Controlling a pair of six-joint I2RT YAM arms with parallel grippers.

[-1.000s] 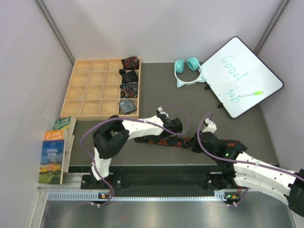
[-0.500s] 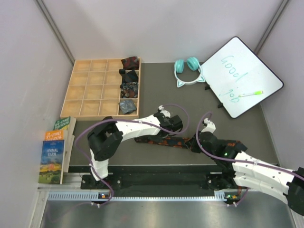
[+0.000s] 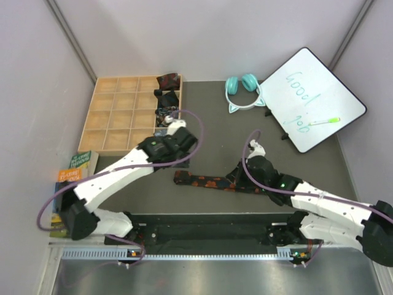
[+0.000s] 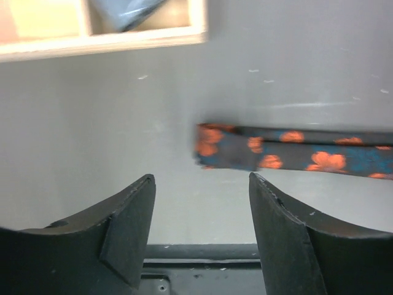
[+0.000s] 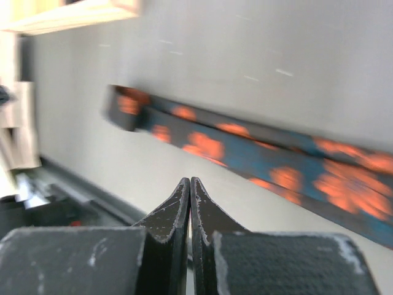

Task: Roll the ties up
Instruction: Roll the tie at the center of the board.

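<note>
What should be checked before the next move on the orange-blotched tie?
1. Tie lies flat but for its folded left end: ok.
2. Left gripper open and empty: ok.
3. Right gripper ready to grasp: not ok, shut on nothing.
4. Tie's free end apart from the wooden tray: ok.
5. Tie's other end free: cannot tell, hidden.
</note>
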